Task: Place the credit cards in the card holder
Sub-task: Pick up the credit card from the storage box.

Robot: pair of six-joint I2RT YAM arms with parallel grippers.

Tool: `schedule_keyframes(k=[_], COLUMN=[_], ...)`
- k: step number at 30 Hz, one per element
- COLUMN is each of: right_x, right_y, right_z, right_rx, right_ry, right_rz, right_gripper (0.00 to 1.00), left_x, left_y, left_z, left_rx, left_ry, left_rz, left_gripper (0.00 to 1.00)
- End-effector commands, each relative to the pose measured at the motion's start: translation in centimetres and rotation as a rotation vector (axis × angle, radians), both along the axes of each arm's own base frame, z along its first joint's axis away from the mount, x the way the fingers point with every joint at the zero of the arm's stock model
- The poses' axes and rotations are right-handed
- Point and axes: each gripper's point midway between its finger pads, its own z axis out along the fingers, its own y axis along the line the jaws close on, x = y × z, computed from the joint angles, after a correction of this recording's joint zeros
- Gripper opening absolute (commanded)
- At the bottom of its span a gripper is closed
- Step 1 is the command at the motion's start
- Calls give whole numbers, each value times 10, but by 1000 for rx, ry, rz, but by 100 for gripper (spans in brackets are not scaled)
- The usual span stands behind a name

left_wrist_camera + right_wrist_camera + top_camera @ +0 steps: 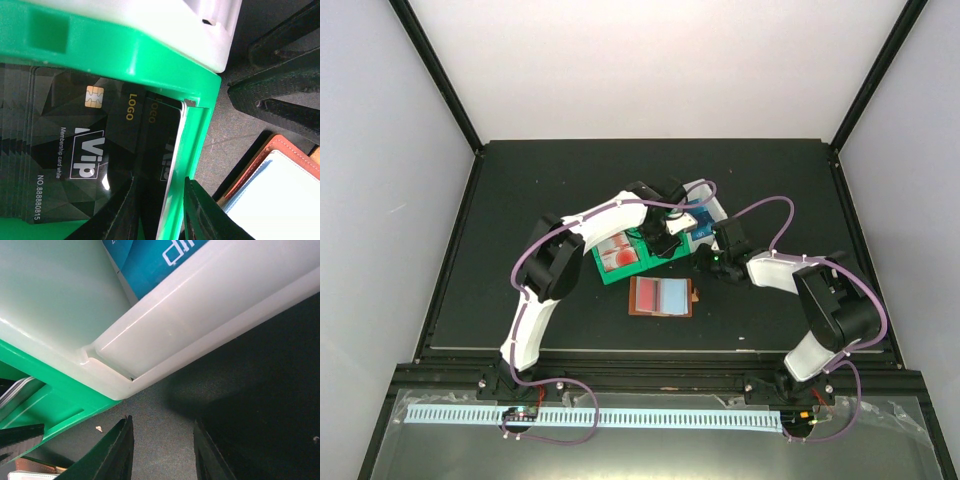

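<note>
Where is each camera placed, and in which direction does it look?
Top external: high at the near side, facing down on the table; left arm and right arm visible.
Left wrist: facing into the green bin with black cards; left gripper below.
Right wrist: facing the white bin's outer wall; right gripper below.
Both wrist views share the green bin.

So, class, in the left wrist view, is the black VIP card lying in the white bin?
No, the black VIP card lies inside the green bin, below that bin's rim.

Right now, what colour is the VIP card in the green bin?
The VIP card is black with a faceted pattern; left wrist view shows it best.
</note>
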Motion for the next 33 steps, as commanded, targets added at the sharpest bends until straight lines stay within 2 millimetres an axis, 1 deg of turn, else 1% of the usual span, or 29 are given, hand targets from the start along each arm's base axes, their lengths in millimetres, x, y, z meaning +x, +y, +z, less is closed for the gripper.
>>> schedule_keyframes(k=[1, 9, 13, 15, 16, 19, 20, 22, 28, 33], right_x=[2, 2, 2, 2, 2, 1, 1, 0, 1, 0], right_y=[-1, -1, -2, -1, -1, -2, -1, -2, -2, -2], right_z=[-4, -3, -5, -5, -5, -7, -6, -7, -7, -7], right_rx=[-11, -11, -15, -15, -15, -17, -17, -18, -21, -21], right_ry=[-3, -4, -1, -1, -1, 3, 3, 4, 3, 2], right_rz=[-13, -11, -11, -9, -9, -10, -9, -8, -10, -9], right_gripper=[36, 36, 36, 36, 36, 36, 36, 36, 36, 36], left_x=[-4, -3, -3, -3, -4, -3, -3, -3, -8, -12], left_y=[1, 1, 2, 2, 1, 2, 2, 2, 0, 1], left_z=[17, 23, 25, 25, 24, 19, 16, 11, -1, 0], left_rx=[-17, -26, -27, -27, -26, -13, -9, -5, 8, 10], left_ry=[-7, -17, -18, -18, -16, -12, -7, 2, 31, 43], left_rz=[2, 3, 6, 7, 2, 6, 5, 5, -8, -19], left_gripper=[25, 24, 21, 21, 23, 38, 41, 43, 42, 37])
